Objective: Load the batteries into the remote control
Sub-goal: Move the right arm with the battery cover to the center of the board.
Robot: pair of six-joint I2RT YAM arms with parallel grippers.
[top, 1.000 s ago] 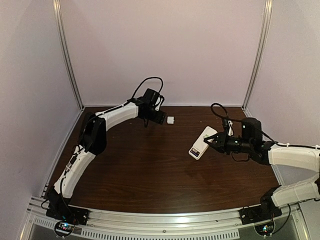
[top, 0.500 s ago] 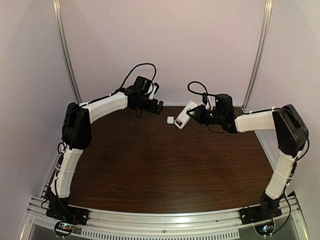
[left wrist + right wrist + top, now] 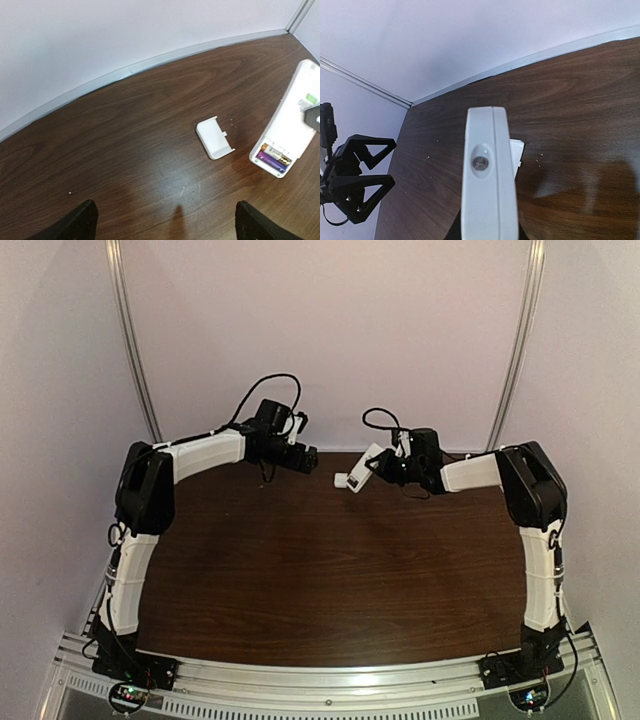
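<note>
My right gripper [image 3: 388, 467] is shut on the white remote control [image 3: 366, 466] and holds it tilted above the back of the table. In the left wrist view the remote control [image 3: 292, 120] shows its open compartment at its lower end, with two batteries [image 3: 274, 157] lying inside side by side. The right wrist view looks straight at the remote control's [image 3: 487, 180] end face. My left gripper [image 3: 306, 461] hangs open and empty a short way to the left, its fingertips [image 3: 82, 225] wide apart over bare wood.
A small flat white plastic piece [image 3: 215, 138] lies on the table just left of the remote, also seen as the white plastic piece [image 3: 342, 480] from above. The back wall and its metal rail [image 3: 150, 62] run close behind both grippers.
My right arm has carried the remote from the right middle of the table up to the back, next to the white piece. The left gripper has opened wider and drawn back slightly.
</note>
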